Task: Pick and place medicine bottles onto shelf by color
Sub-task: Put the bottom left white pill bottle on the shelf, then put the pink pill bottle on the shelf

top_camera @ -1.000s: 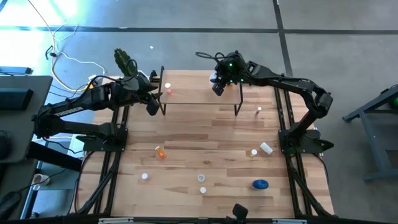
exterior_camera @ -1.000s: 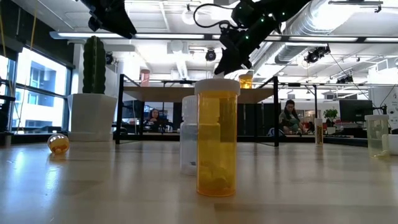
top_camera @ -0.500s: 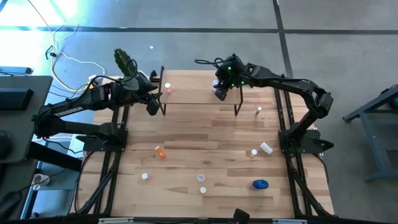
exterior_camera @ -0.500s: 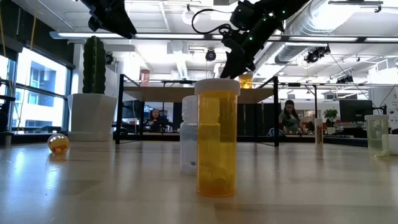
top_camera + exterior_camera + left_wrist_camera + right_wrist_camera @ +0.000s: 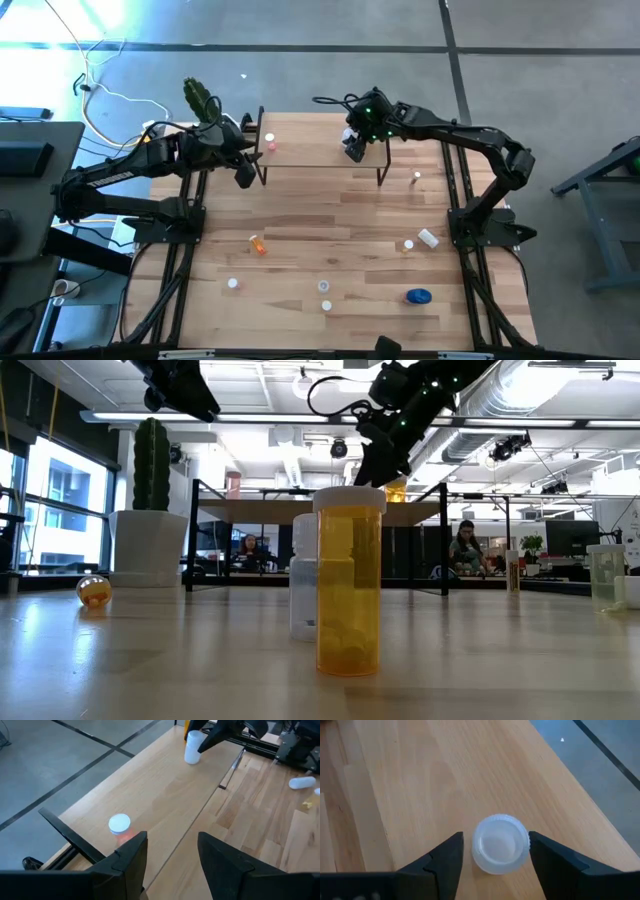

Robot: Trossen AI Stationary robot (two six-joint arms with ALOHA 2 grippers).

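While both grippers [image 5: 353,150] [image 5: 244,176] stand released, three bottles [image 5: 499,844] [image 5: 119,824] sit on the shelf [image 5: 310,150], seven on the table [image 5: 330,230].

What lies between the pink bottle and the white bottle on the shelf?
Only bare shelf board between the pink bottle and the white bottle, as the left wrist view shows.

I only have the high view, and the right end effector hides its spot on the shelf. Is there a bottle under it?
Observer: Yes, the right wrist view shows a white-capped bottle upright on the shelf, between the fingers of the right end effector.
Operator: Gripped?
Observer: Seemingly not; a gap shows beside the cap on one side.
Operator: And the left?
Observer: The left end effector is open and empty, the pink bottle on the shelf just beyond it.
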